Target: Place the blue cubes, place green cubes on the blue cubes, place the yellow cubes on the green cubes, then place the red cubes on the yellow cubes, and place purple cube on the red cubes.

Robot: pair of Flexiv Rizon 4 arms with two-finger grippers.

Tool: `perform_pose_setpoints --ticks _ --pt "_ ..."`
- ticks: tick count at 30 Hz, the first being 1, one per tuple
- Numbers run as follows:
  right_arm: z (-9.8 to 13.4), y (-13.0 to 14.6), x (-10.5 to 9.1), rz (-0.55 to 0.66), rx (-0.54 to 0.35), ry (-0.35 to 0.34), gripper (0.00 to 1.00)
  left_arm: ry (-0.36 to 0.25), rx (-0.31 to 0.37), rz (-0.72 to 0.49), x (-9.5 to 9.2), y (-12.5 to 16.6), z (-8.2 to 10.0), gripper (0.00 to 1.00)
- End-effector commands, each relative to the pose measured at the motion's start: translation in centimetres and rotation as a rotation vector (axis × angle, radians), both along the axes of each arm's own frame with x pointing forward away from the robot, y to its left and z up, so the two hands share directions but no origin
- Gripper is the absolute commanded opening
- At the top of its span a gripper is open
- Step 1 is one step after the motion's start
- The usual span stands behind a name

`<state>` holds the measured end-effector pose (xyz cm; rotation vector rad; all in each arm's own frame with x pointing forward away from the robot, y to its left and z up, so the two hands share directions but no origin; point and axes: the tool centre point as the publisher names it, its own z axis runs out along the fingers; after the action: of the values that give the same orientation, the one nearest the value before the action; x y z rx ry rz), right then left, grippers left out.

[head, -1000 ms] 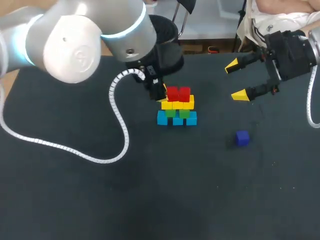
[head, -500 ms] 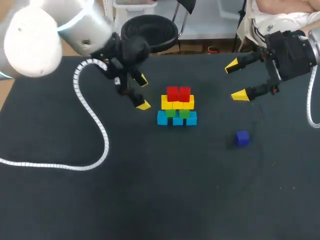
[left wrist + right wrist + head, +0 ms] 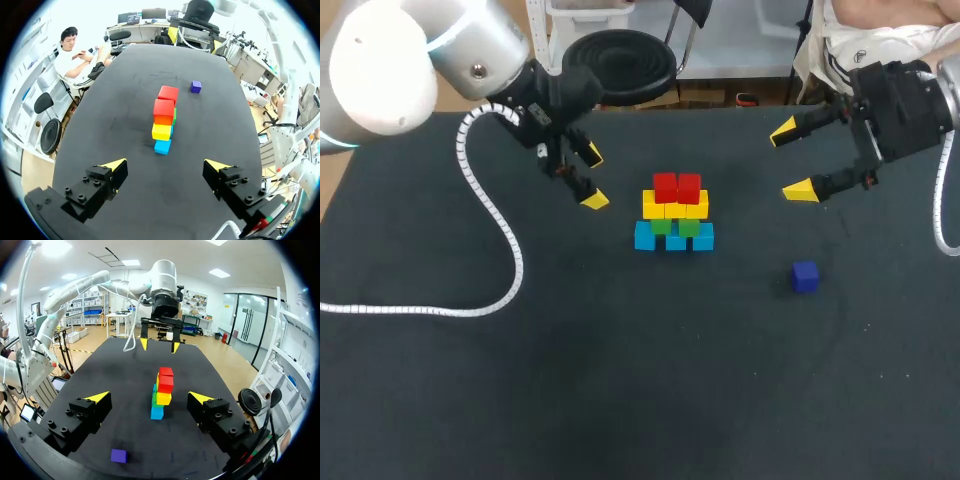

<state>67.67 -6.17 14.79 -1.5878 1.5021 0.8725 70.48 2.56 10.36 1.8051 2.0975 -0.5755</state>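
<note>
Stack mid-table: blue cubes [image 3: 674, 239] at base, then green cubes [image 3: 689, 228], yellow cubes [image 3: 675, 209], red cubes [image 3: 677, 187] on top; smooth, sharp-edged blocks. Purple cube [image 3: 805, 276] sits apart on the matte black table [image 3: 620, 380], right of the stack. Left gripper [image 3: 594, 178]: wide open, empty, just left of stack. Right gripper [image 3: 792, 160]: wide, empty, beyond purple cube.

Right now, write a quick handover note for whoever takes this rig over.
Left gripper: open, empty, beside the stack.
Right gripper: open, empty, on the stack's other side.
Done: blue cubes at the base, then green cubes, yellow cubes and red cubes on top.
Left: purple cube lies alone on the table, nearer the right gripper; it goes on the red cubes.
</note>
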Motion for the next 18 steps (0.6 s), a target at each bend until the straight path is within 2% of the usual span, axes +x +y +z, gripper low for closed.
perform_pose_setpoints --ticks 1,3,5,11,15,18 --pt "0.0 0.0 0.0 0.001 0.001 -0.001 1.0 0.034 0.004 -0.021 0.8 -0.2 0.0 1.0" --pt "0.0 0.0 0.0 0.001 0.001 -0.001 1.0 0.034 0.004 -0.021 0.8 -0.2 0.0 1.0" --pt "1.2 -0.6 -0.4 -0.002 -0.039 -0.02 1.0 0.034 0.004 -0.021 0.8 -0.2 0.0 1.0" --pt "2.7 -2.6 -4.1 -0.053 -0.146 0.013 1.0 0.034 0.004 -0.021 0.8 -0.2 0.0 1.0" --pt "2.5 -3.0 -6.4 -0.084 -0.214 0.06 1.0 0.034 0.004 -0.021 0.8 -0.2 0.0 1.0" --pt "1.8 -3.1 -7.6 -0.098 -0.221 0.081 1.0 0.034 0.004 -0.021 0.8 -0.2 0.0 1.0"
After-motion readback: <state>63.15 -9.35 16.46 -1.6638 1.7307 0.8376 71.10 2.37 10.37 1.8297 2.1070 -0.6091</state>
